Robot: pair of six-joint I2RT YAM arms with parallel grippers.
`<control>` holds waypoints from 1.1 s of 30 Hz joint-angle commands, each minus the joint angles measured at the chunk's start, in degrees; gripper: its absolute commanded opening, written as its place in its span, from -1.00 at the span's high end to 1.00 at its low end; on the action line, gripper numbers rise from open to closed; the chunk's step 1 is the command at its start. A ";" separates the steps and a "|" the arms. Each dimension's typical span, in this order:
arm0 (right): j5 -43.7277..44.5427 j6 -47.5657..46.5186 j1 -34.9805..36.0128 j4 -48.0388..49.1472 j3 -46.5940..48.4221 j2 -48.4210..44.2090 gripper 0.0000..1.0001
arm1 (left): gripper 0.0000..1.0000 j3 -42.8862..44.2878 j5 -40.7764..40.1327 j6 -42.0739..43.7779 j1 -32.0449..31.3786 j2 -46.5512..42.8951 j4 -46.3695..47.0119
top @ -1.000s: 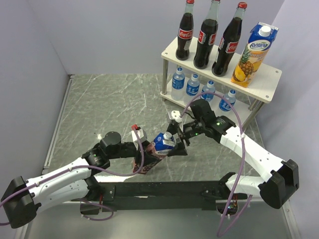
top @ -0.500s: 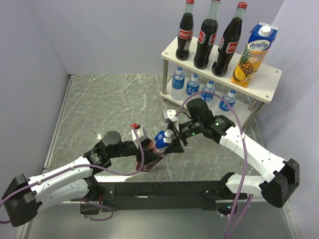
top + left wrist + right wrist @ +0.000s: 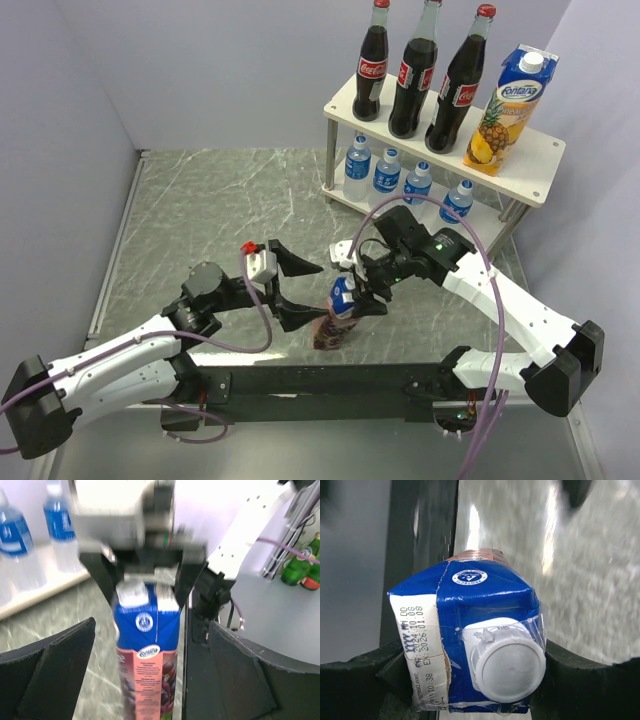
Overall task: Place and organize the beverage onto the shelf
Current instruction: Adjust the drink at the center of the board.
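Observation:
A grape juice carton [image 3: 336, 322] with a blue top and white cap [image 3: 508, 670] stands tilted on the marble table, near the front middle. My right gripper [image 3: 350, 290] is shut on its top, with one finger [image 3: 360, 680] pressing on each side. My left gripper [image 3: 303, 292] is open just left of the carton, its fingers [image 3: 60, 675] wide apart and clear of it. On the shelf [image 3: 540, 160] at the back right, three cola bottles [image 3: 412, 75] and a pineapple juice carton [image 3: 508, 105] stand on the top board. Several water bottles [image 3: 387, 172] stand on the lower board.
Grey walls close the left and back sides of the table. The black base rail [image 3: 330, 382] of the arms runs along the near edge, just in front of the carton. Green bottles [image 3: 296, 565] show beyond the table in the left wrist view.
My left gripper has let go of the grape carton, opened wide and moved up. My right gripper has closed on the carton's top, and the carton now stands more upright.

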 commanded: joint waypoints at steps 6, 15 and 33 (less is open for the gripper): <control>-0.67 -19.38 0.05 -9.50 8.52 -2.62 0.95 | -0.99 0.29 -1.86 2.63 0.08 -3.51 2.80; -0.66 -44.09 -0.04 -23.30 12.13 -5.78 0.99 | -0.99 -1.57 11.45 12.46 0.08 6.91 10.72; -1.28 -54.39 1.89 -31.31 15.82 -6.75 1.00 | -0.99 21.99 37.33 26.26 -0.27 37.69 -9.47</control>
